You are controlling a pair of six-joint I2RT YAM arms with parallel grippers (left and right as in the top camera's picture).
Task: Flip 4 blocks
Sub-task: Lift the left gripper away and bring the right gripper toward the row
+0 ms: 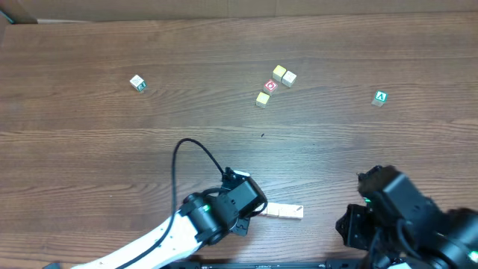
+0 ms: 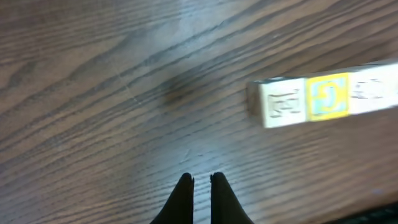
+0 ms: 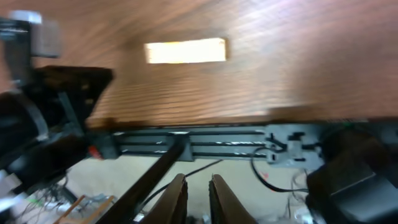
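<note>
Dark wood-grain tabletop [image 1: 89,149] fills the view. Near its front edge the blocks [image 1: 282,211] lie touching end to end in 1 short pale row. The left wrist view shows 3 faces: cream print, yellow, cream again. Overhead, a dark grey mark sits at the right end. The left gripper [image 2: 201,182], fingers pressed together on nothing, sits just left of the row, apart from it. The right gripper [image 3: 198,186], slightly open and empty, hangs past the front edge. Well behind lie a red-circle cube [image 1: 271,86] among 2 yellow cubes [image 1: 279,72] and a white one, a green "A" cube [image 1: 380,98] and a white cube [image 1: 137,83]. A black cable [image 1: 196,153] loops beside the left arm.
</note>
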